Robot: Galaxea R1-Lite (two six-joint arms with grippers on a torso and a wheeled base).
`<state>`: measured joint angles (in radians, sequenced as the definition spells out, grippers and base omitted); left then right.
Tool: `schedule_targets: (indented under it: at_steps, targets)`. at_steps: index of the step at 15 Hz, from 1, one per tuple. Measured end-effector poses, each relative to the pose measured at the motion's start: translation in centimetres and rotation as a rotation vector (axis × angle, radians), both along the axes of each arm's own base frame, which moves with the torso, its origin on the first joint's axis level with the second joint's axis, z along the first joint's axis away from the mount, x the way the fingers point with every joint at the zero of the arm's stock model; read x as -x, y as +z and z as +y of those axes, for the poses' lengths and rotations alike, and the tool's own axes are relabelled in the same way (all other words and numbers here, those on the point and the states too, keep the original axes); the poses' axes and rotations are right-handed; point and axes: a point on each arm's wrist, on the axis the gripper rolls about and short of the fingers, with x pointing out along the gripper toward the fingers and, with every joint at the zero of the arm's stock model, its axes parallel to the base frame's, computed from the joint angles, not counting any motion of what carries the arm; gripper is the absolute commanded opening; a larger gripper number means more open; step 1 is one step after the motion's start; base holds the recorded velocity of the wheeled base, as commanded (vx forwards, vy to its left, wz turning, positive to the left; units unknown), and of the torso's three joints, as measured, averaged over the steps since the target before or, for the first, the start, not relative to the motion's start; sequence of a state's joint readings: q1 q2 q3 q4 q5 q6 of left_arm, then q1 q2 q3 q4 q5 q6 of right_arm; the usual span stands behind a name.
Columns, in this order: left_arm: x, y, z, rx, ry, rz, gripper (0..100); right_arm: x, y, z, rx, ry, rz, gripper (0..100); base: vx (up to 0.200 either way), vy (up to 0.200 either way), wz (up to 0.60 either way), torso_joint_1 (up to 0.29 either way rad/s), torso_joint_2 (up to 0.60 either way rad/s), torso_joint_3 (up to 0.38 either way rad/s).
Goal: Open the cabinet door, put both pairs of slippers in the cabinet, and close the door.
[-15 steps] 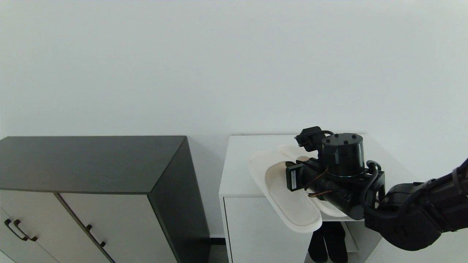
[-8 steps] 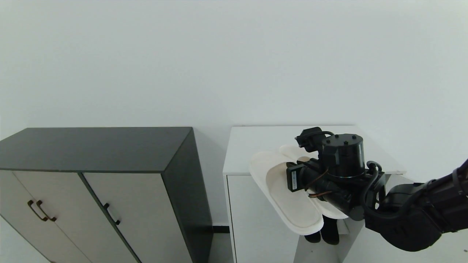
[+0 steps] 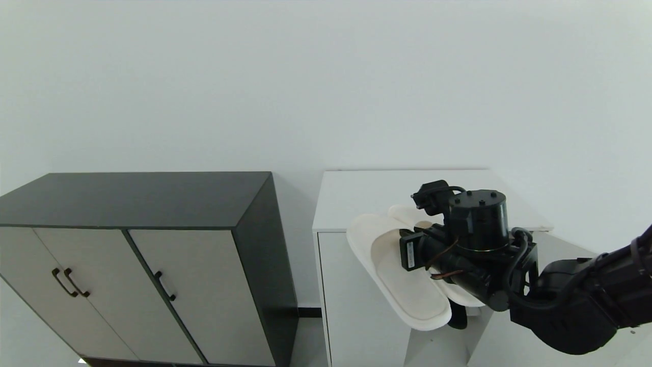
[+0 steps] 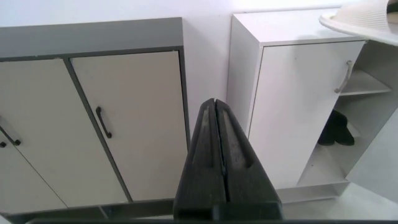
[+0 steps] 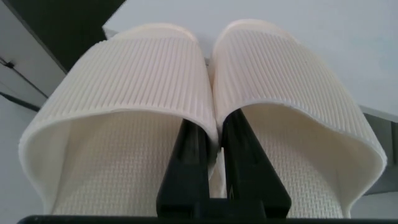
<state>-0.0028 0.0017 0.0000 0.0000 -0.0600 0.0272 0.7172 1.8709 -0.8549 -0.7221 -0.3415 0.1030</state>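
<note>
While the pair of cream ribbed fabric slippers point(image 5: 199, 81) is hanging in the air before the front of the white cabinet point(image 3: 407, 193), the right gripper point(image 5: 214, 134) is pinching both inner strap edges together. The step is calling for a level descent onto a shelf near the black slippers point(image 4: 339, 129), with release only once the soles are resting. The left gripper point(image 4: 216, 124) is waiting pressed together and empty. The arm is hiding most of the shelves, and the straps are covering the right fingertips.

My head camera looks down at the dark cabinet point(image 3: 137, 199) and white cabinet point(image 3: 387, 193); left wrist camera shares both, lower; right wrist camera sits close behind the slippers point(image 5: 149, 87).
</note>
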Motion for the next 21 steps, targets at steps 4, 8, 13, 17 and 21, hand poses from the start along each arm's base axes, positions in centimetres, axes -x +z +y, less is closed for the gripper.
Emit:
schedule_targets:
  at_steps: [4, 8, 13, 17, 21]
  targets:
    - [0.0, 0.0, 0.0, 0.000, 0.000, 0.000, 0, 0.0, -0.1, 0.0, 0.002, -0.001, 0.002, 0, 0.000, 0.000, 0.00, 0.000, 0.00, 0.000]
    - [0.0, 0.0, 0.0, 0.000, 0.000, 0.000, 0, 0.2, -0.2, 0.1, 0.005, 0.007, 0.005, 0, 0.000, -0.200, 0.00, 0.001, 0.00, 0.002]
    - [0.0, 0.0, 0.0, 0.000, -0.001, 0.000, 0, 1.1, -0.4, 0.3, 0.029, 0.035, 0.009, 0, 0.000, -0.200, 0.00, 0.008, 0.00, -0.003]
    - [0.0, 0.0, 0.0, 0.000, 0.000, 0.000, 0, 3.2, -0.3, -0.4, 0.042, 0.070, 0.019, 0, 0.000, -0.200, 0.00, 0.004, 0.00, 0.001]
    - [0.0, 0.0, 0.0, 0.000, 0.000, 0.000, 0, 4.2, -0.1, -0.5, 0.040, 0.093, 0.019, 0, 0.000, -0.200, 0.00, 0.005, 0.00, 0.002]
